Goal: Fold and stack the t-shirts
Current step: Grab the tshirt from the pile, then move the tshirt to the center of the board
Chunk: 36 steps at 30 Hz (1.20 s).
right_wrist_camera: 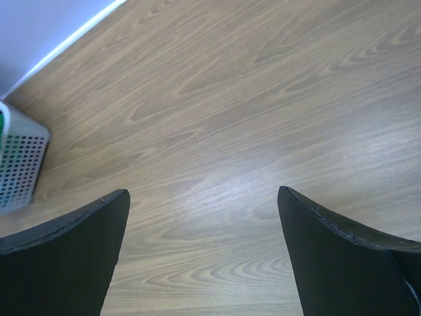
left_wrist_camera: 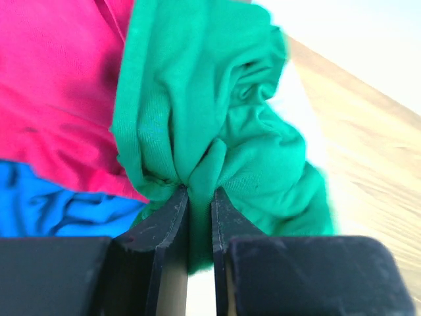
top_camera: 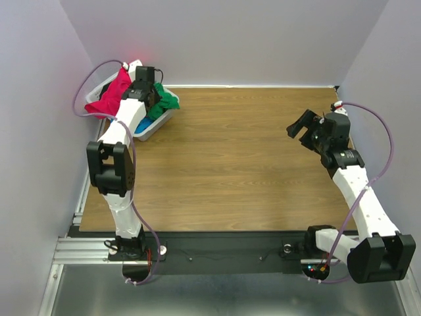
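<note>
The three t-shirts lie bundled in the white basket (top_camera: 158, 126) at the table's far left. The green t-shirt (top_camera: 168, 100) hangs over the basket's right side. The pinkish-red t-shirt (top_camera: 113, 94) drapes over its left side. A bit of the blue t-shirt (top_camera: 154, 122) shows low in the basket. My left gripper (top_camera: 152, 100) reaches into the basket and is shut on a pinched fold of the green t-shirt (left_wrist_camera: 210, 131), with the pinkish-red t-shirt (left_wrist_camera: 59, 92) and the blue t-shirt (left_wrist_camera: 52, 204) beside it. My right gripper (top_camera: 304, 127) is open and empty above the table at the right.
The wooden table (top_camera: 243, 164) is walled at the back and both sides. The basket's slotted corner (right_wrist_camera: 16, 161) shows at the left edge of the right wrist view. A black strip and metal rail run along the near edge at the arm bases.
</note>
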### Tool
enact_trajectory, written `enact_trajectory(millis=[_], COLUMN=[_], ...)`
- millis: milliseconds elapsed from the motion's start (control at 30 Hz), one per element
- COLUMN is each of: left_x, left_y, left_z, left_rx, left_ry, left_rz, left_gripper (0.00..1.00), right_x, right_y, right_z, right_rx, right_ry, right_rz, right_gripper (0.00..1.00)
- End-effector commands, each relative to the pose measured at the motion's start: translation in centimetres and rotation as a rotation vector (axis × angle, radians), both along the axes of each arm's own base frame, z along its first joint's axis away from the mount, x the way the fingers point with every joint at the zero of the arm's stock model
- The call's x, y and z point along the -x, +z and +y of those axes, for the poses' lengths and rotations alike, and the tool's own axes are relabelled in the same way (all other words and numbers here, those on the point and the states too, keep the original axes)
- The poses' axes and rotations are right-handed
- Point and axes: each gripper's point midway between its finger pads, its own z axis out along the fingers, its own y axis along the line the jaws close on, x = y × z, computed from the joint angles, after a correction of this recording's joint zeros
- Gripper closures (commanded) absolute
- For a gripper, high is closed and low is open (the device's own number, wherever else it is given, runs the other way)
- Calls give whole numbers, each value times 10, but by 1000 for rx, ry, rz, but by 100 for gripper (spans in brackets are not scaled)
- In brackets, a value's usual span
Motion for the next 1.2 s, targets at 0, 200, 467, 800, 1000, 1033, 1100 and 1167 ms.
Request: enact_trajectory(millis=[0, 200, 467, 800, 1000, 1033, 1100, 1167], left_x=[19, 43, 100, 211, 171, 149, 135, 132], left_y=[158, 247, 342, 387, 293, 271, 203, 153], left_z=[4, -6, -80, -202, -221, -189, -163, -152], left_rx=[25, 65, 149, 269, 301, 240, 175, 120], left_ry=[-23, -98, -410, -793, -703, -485, -325, -311], left_rz=[-318, -502, -711, -902, -654, -616, -452, -311], left_gripper=[100, 100, 100, 100, 87, 67, 5, 2], right_x=[4, 12, 16, 39, 54, 55, 61, 64], right_y=[18, 27, 33, 47, 49, 48, 39, 32], right_z=[4, 6, 8, 0, -22, -24, -28, -29], right_rx=[-10, -11, -9, -7, 49, 56, 83, 96], right_ry=[31, 43, 60, 19, -91, -100, -108, -102], right_rz=[-82, -116, -138, -177, -144, -128, -73, -29], right_gripper=[0, 0, 0, 0, 0, 0, 0, 0])
